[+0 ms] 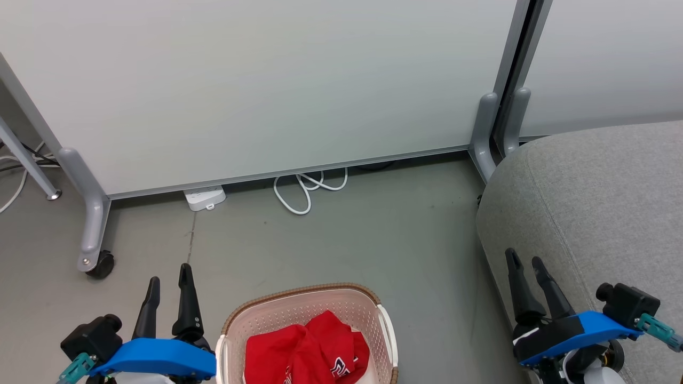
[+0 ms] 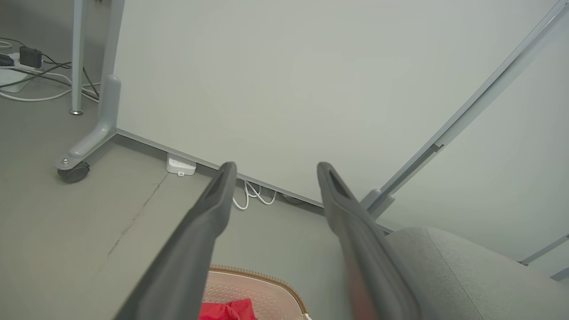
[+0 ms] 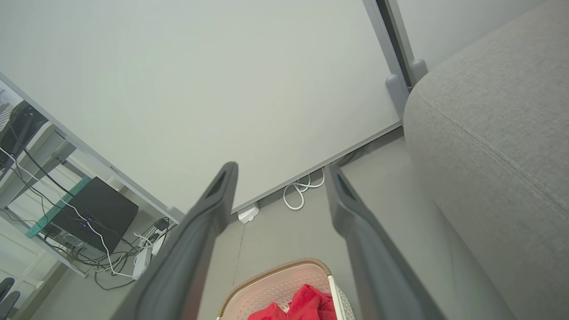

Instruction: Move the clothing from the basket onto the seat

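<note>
Lying bunched in the cream perforated plastic basket with the brown woven-look rim [image 1: 299, 292], the soft red fabric clothing [image 1: 304, 352] is noted between the two pairs of fingers and lower than their tips. It is just inward of the left gripper [image 1: 169, 274] and well apart from the right gripper [image 1: 524, 257]. White stripes and a dark emblem are seen on one fold; the number of garments in the heap cannot be told. Both grippers are recorded with their long dark fingers [image 1: 187, 304] spread wide, nothing between them, and no fabric touched. The large grey woven-fabric upholstered seat with rounded edge and stitched seam [image 1: 603, 202] is found just beside the right fingers, on their outer side and ahead of them, with no clothing on the visible part. Step judged in hand: the start, before the first reach; nothing is judged to have been transferred yet. Next move, as judged: one spread pair is to be tipped down, brought inward over the basket opening, lowered onto the top fold, and closed on a thick gather. The cloth would then be lifted clear of the rim and carried across to the seat. The left fingers are the nearer to the heap, the right to the seat.
</note>
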Controlling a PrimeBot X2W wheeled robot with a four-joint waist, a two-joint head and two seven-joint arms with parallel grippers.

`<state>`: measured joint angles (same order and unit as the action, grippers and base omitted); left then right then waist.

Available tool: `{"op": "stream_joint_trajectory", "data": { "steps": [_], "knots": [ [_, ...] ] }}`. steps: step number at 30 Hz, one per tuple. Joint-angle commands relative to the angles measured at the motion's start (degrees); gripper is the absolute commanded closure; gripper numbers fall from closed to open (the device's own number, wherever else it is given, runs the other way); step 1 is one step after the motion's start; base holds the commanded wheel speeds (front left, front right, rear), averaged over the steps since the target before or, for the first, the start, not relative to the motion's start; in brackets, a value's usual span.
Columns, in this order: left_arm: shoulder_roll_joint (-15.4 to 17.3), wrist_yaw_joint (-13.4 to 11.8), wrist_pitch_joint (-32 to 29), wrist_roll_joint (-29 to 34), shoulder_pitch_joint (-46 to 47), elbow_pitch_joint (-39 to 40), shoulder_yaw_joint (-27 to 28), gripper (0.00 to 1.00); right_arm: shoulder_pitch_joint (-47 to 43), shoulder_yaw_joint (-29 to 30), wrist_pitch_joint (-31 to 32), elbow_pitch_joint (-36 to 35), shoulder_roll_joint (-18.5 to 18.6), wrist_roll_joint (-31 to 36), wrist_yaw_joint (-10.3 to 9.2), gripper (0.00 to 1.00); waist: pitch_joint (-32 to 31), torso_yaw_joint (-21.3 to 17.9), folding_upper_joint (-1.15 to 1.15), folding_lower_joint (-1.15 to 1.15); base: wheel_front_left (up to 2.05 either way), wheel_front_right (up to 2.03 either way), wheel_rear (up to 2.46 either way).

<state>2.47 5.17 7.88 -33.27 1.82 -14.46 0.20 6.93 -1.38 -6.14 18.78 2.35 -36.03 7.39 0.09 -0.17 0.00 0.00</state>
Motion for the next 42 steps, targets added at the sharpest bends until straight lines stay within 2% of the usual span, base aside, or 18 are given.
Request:
{"op": "stream_joint_trajectory", "data": {
  "steps": [1,12,42],
  "knots": [
    [0.4,0.3,0.6,1.5,0.4,0.3,-0.2,0.00,1.4,-0.1,-0.4,-0.4,0.5,1.6,0.10,0.00,0.0,0.0,0.00,0.00,0.00,0.00,0.00],
    [0.5,0.4,2.1,7.4,0.4,-0.8,-0.4,0.00,1.6,-0.6,-1.3,-0.2,0.5,8.0,0.11,0.00,-0.1,-0.1,0.00,0.00,0.00,0.00,0.00],
    [0.5,0.1,5.7,16.8,0.5,-3.4,-1.3,0.00,2.3,-1.7,-3.6,0.7,0.7,21.8,0.14,0.00,-0.4,-0.4,0.00,0.00,0.00,0.00,0.00]
  ]
}}
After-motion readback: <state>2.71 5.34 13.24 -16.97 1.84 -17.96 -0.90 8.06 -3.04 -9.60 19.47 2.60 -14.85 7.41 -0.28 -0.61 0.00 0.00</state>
